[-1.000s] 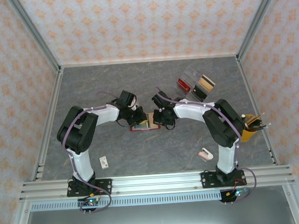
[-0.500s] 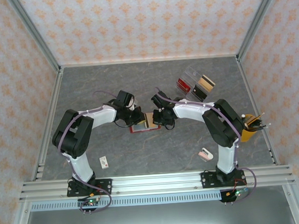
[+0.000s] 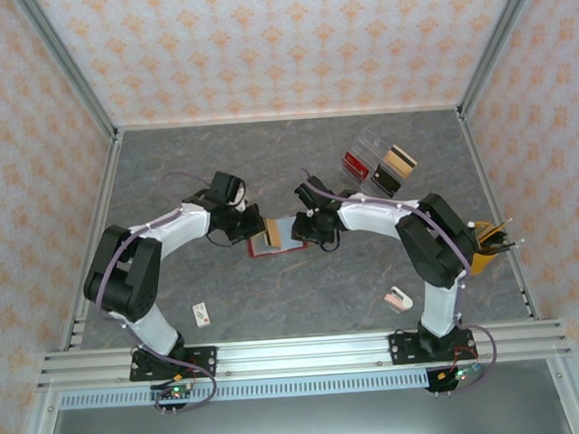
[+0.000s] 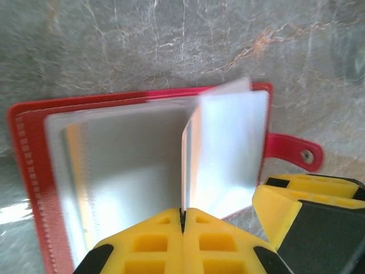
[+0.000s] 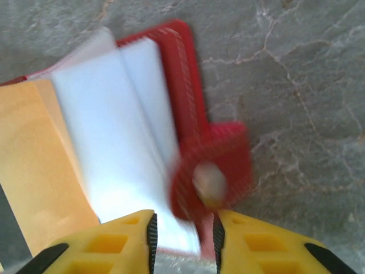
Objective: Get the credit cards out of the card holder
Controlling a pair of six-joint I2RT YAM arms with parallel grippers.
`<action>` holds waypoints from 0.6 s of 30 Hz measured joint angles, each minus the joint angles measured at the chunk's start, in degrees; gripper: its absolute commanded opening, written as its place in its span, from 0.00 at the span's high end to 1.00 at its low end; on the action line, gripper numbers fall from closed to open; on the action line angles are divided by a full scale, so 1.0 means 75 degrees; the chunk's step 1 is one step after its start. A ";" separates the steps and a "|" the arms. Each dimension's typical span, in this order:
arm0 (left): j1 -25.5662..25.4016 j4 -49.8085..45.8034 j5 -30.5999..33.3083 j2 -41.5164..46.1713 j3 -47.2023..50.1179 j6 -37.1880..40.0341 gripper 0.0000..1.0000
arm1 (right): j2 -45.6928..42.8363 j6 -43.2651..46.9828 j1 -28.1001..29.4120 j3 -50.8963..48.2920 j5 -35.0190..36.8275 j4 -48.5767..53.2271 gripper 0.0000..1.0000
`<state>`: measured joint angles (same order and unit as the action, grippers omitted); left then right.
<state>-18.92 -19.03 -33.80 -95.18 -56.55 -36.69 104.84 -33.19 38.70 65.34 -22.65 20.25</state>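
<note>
Grey marbled tabletop [image 3: 372, 281]. Card holder [image 3: 271, 240] open mid-tabletop, between both pincers. Left wrist view: left pincer [image 4: 182, 212] clamped tight on clear sleeve [image 4: 228, 154]. Right wrist view: right pincer [image 5: 183, 220] narrowly apart astride snap tab [image 5: 214, 171] edge, grip unclear; tan credit card [image 5: 28, 171] lying in holder.

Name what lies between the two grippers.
In the top view, the open card holder, a tan credit card showing inside, lies between the left gripper and the right gripper.
</note>
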 measured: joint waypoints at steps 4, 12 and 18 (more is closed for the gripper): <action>0.0286 -0.0396 0.0073 0.0662 0.0006 0.0152 1.00 | -0.0650 0.0108 -0.0114 -0.0087 -0.0472 -0.0277 0.52; 0.0542 -0.0906 0.0143 0.1623 0.0006 0.0297 1.00 | -0.1105 0.0032 -0.0326 -0.0108 -0.1655 -0.1241 0.40; 0.0542 -0.0469 -0.0516 0.2092 0.0082 -0.0143 1.00 | -0.1110 -0.0458 -0.0446 -0.0350 -0.2419 -0.2212 0.22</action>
<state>-14.85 -22.55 -37.67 -79.48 -55.94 -37.76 96.51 -36.62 35.35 62.72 -40.80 3.66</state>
